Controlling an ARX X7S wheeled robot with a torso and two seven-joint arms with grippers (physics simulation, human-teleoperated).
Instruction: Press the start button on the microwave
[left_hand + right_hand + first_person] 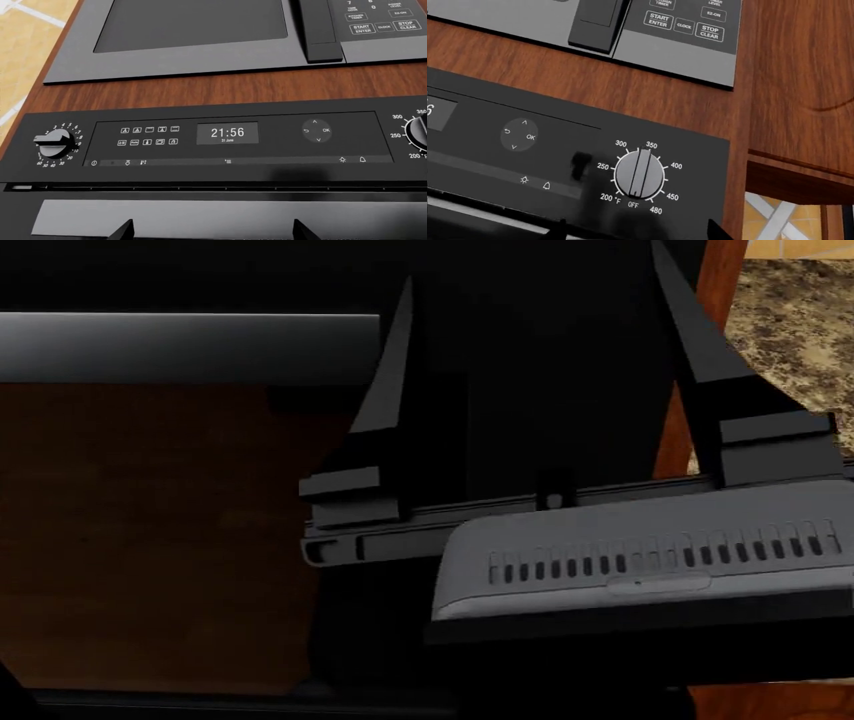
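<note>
The microwave [193, 30] is set in a wooden cabinet front. In the left wrist view its START/ENTER button [361, 29] shows on the keypad, far from my left gripper [212, 231], which is open and empty over the oven's control panel. In the right wrist view the start button [658, 20] sits beside the STOP/CLEAR key [709, 32]. My right gripper [639, 227] is open and empty, near the oven's temperature knob [639, 173]. In the head view the right gripper [541, 320] stands with spread fingers before the oven's black side strip, next to its brown window [147, 530].
A black oven control panel [227, 134] with a 21:56 display, a timer knob [55, 144] and an OK pad lies between the grippers and the microwave. Reddish wood [800, 75] flanks the appliances. A granite counter [801, 320] shows at the right.
</note>
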